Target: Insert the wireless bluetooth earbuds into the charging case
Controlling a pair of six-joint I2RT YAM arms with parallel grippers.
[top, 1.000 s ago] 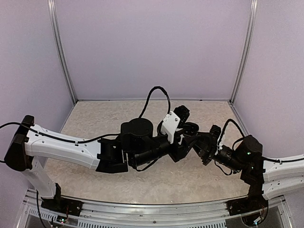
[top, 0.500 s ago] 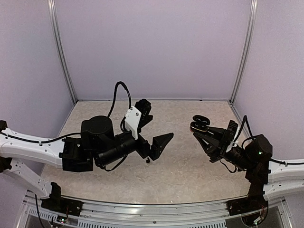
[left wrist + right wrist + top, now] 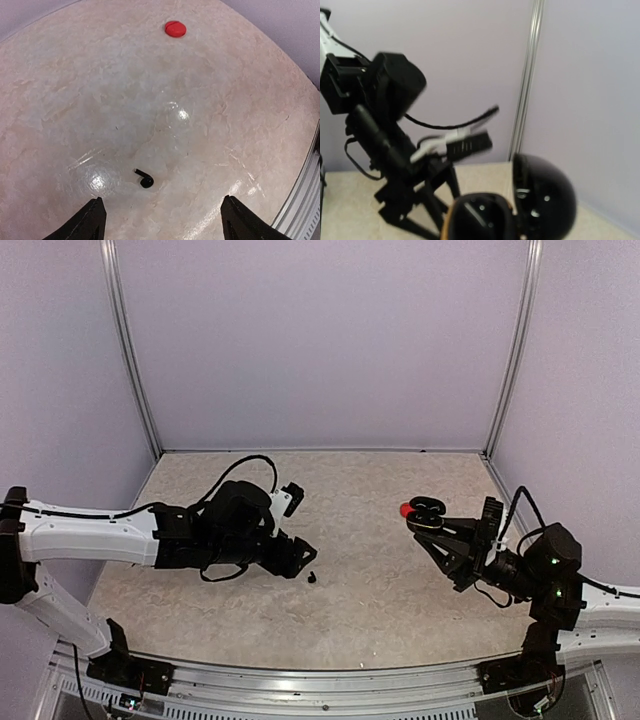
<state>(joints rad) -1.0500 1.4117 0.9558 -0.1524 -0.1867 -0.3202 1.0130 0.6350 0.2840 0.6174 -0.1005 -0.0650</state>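
A black earbud [image 3: 145,180] lies on the table just ahead of my left gripper [image 3: 167,226], between its wide-open fingertips [image 3: 95,220] and touching neither. From above the same earbud [image 3: 312,577] sits just right of that gripper [image 3: 298,562]. A small red round piece [image 3: 175,28] lies farther off. My right gripper [image 3: 436,525] is shut on the black charging case [image 3: 425,510] and holds it above the table with its lid [image 3: 545,195] swung open. The case's inside [image 3: 480,217] is blurred; what it holds is unclear.
The red piece [image 3: 404,509] shows right beside the held case in the top view. Walls with metal corner posts [image 3: 510,350] close in the table at the back and sides. A metal rail [image 3: 330,680] runs along the near edge.
My left gripper has pulled away from the case, swung left and dropped low over the table, its jaws now wide apart. The right gripper with the case has barely shifted.
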